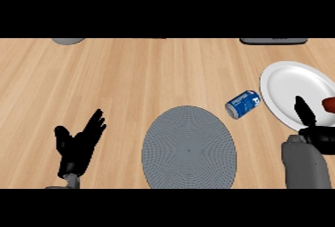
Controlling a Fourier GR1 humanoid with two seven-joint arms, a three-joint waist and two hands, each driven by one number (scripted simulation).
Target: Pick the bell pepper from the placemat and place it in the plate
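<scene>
A red bell pepper [329, 104] shows only as a sliver at the view's right edge, over the right part of the white plate [288, 84]. My right hand [319, 136] is just below it at the plate's near rim, partly cut off by the view's edge, so its hold on the pepper is hidden. The grey oval placemat [188, 148] lies at the centre front with nothing on it. My left hand [78, 142] rests open at the lower left, fingers up, away from the mat.
A blue can [243, 104] lies on its side between the placemat and the plate's left rim. A grey object [68, 41] sits at the far left edge and a dark flat one [273, 41] at the far right edge of the wooden counter.
</scene>
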